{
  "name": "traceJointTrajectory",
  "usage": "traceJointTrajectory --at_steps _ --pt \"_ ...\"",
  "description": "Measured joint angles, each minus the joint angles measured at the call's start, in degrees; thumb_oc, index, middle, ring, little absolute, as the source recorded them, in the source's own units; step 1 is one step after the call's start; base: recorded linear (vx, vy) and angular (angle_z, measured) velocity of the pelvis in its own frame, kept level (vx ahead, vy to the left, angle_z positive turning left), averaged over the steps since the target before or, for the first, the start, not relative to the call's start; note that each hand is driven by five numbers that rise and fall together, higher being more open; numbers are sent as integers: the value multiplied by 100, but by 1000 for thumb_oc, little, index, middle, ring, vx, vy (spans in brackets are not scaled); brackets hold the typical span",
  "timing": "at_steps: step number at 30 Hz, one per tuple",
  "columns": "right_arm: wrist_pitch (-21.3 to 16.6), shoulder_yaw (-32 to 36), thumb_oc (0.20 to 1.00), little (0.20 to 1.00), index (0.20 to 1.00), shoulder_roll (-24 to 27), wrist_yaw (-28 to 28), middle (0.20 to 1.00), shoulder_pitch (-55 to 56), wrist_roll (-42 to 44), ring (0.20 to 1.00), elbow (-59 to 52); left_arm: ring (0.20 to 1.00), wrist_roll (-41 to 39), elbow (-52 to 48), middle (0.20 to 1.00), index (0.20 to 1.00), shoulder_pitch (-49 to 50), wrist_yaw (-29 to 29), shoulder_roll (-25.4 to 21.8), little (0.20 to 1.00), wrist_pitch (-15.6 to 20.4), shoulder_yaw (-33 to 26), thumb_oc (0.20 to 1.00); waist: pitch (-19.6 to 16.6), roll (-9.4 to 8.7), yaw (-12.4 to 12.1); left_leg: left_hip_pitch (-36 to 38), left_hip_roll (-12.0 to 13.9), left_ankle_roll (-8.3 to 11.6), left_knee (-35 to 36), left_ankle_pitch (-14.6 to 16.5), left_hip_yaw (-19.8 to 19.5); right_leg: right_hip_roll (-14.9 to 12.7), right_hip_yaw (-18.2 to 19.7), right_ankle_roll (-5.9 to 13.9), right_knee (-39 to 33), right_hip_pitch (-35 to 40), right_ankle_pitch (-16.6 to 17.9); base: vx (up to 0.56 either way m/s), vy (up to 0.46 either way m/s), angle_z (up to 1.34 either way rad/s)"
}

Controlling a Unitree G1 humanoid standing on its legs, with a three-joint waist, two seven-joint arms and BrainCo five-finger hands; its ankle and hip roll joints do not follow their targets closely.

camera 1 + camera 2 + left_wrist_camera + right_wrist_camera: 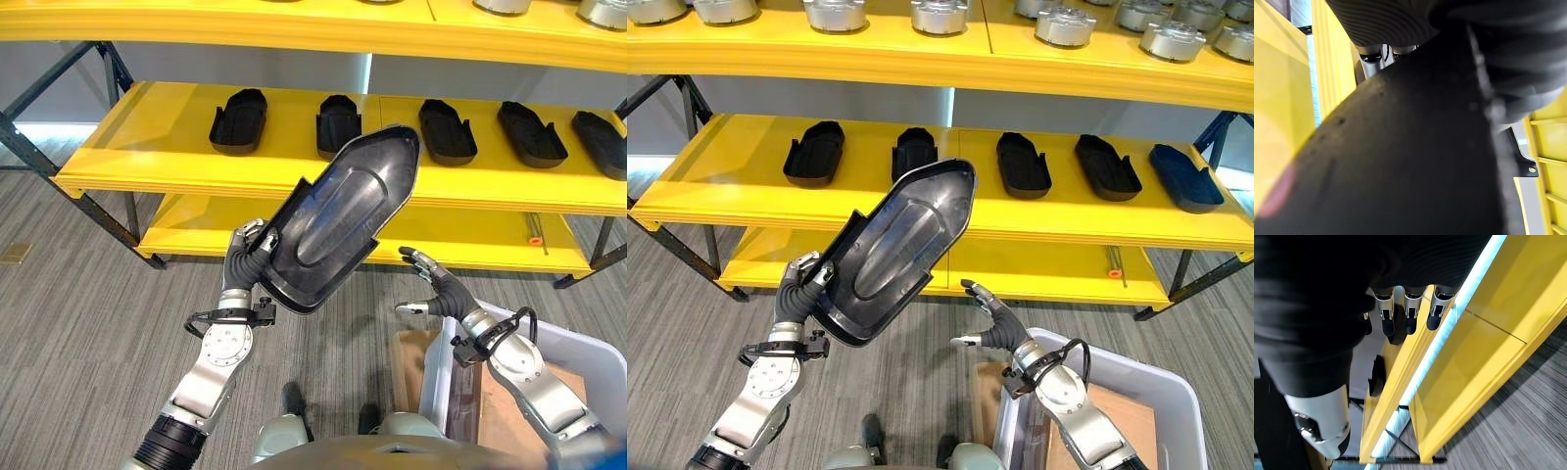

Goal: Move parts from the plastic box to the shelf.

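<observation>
My left hand [801, 284] is curled round the lower edge of a big black part [896, 250], fingers and thumb clamped on its rim at about seven o'clock of the part. The part is a long hollow shell, tilted, its pointed end up toward one o'clock and its open side facing me. In my left wrist view its dark surface [1400, 156] sits right against the camera and hides most of my fingers there.

My right hand [431, 286] hangs free at about four o'clock from the part, holding nothing, fingers apart and loosely straight, thumb spread off to the side. In its own wrist view the fingertips [1411, 316] point at the yellow shelf edge without touching it.

Nearest me, at five o'clock, is the plastic box [1136, 387], pale and translucent, with brown card showing inside; my right forearm crosses its near wall, and its far corner is cut off by the frame.

Beyond, at twelve o'clock, stands the yellow shelf [725, 196]. Its middle level carries a row of five black parts [813, 152] lying flat, well apart from one another; the raised part partly covers the second one. The top level holds round metal pieces [1065, 24], cut off by the frame. On the lowest level, toward two o'clock, lies a thin rod-like tool [1114, 262], too small to make out.
</observation>
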State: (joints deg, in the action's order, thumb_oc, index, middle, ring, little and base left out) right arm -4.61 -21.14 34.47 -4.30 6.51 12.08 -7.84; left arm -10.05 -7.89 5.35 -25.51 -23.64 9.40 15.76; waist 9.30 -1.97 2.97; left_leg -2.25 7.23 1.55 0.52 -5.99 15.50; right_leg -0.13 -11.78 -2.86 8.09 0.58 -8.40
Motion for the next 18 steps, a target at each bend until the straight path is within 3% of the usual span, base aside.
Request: traceJointTrajectory --at_steps 3,5,7,8,9,11,12,15,18 --pt "52 0 1000 1000 1000 0 -31 1000 2 2 1000 -1 200 1 0 200 200 113 -54 14 200 -19 -19 200 34 -63 -31 0 -24 -4 -3 -5 5 -16 -43 53 18 13 -65 38 3 10" --pt "107 -6 1000 1000 1000 -2 -15 1000 16 6 1000 -4 200 0 14 200 200 111 -125 26 200 -30 -18 200 49 -97 68 13 -53 -26 53 3 258 -63 -316 64 -98 251 -70 17 39 54" --pt "111 -12 1000 1000 1000 -34 35 1000 13 5 1000 -4 200 1 14 200 200 37 -206 18 200 -27 -13 200 68 -147 137 14 -19 -208 -28 125 813 -151 -566 60 -223 411 -67 22 101 69" --pt "109 -14 1000 1000 1000 -64 103 1000 -7 5 1000 -3 200 -1 15 200 200 4 -267 5 200 -11 -37 200 85 -190 158 12 138 -212 -318 309 1400 -306 -708 65 -229 464 -76 59 188 54" --pt "108 -15 1000 1000 1000 -74 126 1000 -24 6 1000 -2 200 -1 15 200 200 4 -338 -20 200 -10 -51 200 93 -207 153 37 211 -196 -409 341 1519 -380 -727 85 -219 472 -79 90 228 40" --pt "108 -14 1000 1000 1000 -68 158 1000 -67 5 1000 12 200 0 17 200 200 3 -481 -54 200 -9 -90 200 94 -179 200 154 173 -62 -316 331 1472 -499 -751 256 -189 510 -92 106 228 22" --pt "107 -20 1000 1000 1000 -208 203 1000 -104 5 1000 31 200 0 36 200 200 -71 -592 -77 200 -9 -227 200 109 -238 243 237 -29 -191 -239 347 1428 -665 -818 396 -209 613 -43 116 232 26" --pt "94 -15 1000 1000 1000 -276 215 1000 -188 4 1000 32 200 2 35 200 200 -331 -729 -126 200 -6 -425 200 100 -246 234 396 -343 -317 -100 432 1369 -861 -901 643 -338 837 -16 109 236 26" --pt "84 2 1000 1000 1000 -305 221 1000 -241 2 1000 33 200 9 36 200 200 -504 -736 -157 200 -1 -619 200 89 -215 217 458 -553 -401 16 474 1279 -1021 -970 779 -353 922 1 67 170 22"
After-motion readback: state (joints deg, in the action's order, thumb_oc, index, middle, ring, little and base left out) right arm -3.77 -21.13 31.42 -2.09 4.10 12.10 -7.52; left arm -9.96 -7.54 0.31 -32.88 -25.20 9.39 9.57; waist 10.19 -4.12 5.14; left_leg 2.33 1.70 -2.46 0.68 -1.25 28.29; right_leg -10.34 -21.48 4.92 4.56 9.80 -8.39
